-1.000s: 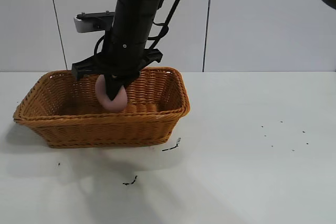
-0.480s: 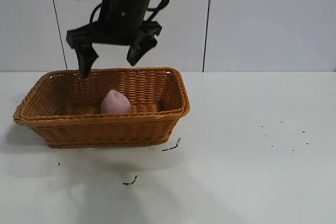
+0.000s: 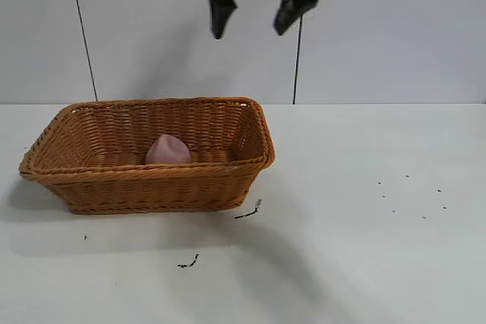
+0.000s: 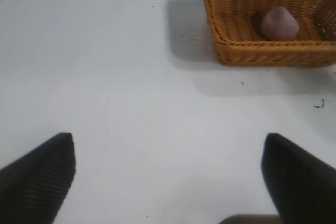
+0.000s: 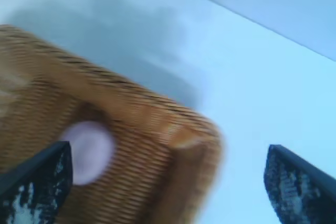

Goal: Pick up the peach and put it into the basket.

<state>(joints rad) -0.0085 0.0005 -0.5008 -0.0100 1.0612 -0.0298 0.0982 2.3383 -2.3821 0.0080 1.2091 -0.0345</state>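
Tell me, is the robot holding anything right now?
No, nothing. The right gripper hangs open and empty high above the basket; the peach lies inside. The left gripper is open and empty too.

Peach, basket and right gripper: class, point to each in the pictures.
peach (image 3: pixel 168 149), exterior view, its rounded front.
basket (image 3: pixel 152 174), exterior view, near rim.
right gripper (image 3: pixel 256 14), exterior view, the gap midway between its open fingertips.

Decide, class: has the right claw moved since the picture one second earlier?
Yes. The right claw, open, has risen and shifted right, from inside the basket to high above its right end, leaving the peach inside.
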